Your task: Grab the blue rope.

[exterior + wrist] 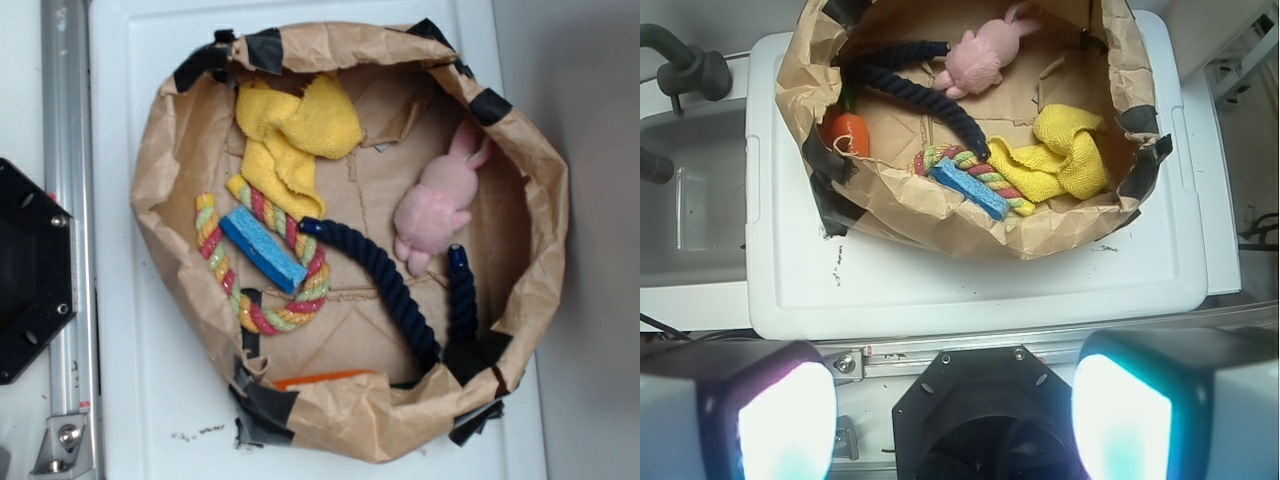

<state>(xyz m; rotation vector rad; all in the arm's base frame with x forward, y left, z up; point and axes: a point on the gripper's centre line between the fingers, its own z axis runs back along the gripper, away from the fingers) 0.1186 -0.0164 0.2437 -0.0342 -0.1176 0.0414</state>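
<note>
Exterior view: a rolled-down brown paper bag (160,160), its rim patched with black tape, sits on a white lid (130,60) and serves as an open bin. The blue rope (385,275) lies on the bag's floor toward the lower right wall, bent in a U; one capped end rests against the multicoloured rope ring (262,262) near the centre, the bend tucks under the bag's lower right rim, and the other capped end points up just below the pink plush bunny (437,205). A light blue sponge block (262,250) lies across the ring. A crumpled yellow cloth (290,135) fills the upper left of the bag, touching the ring's top. An orange edge shows at the bag's lower rim. The robot's black base (30,270) sits at the left edge beside a metal rail. No pincer appears here.

Wrist view: the gripper (952,410) hangs well short of the bag, over the lid's near edge, its two pale fingers (780,420) spread wide apart with nothing between them. The rope arcs along the bag's far left side, between an orange carrot toy (850,133) and the bunny, one end meeting the ring. The yellow cloth lies at the right.
</note>
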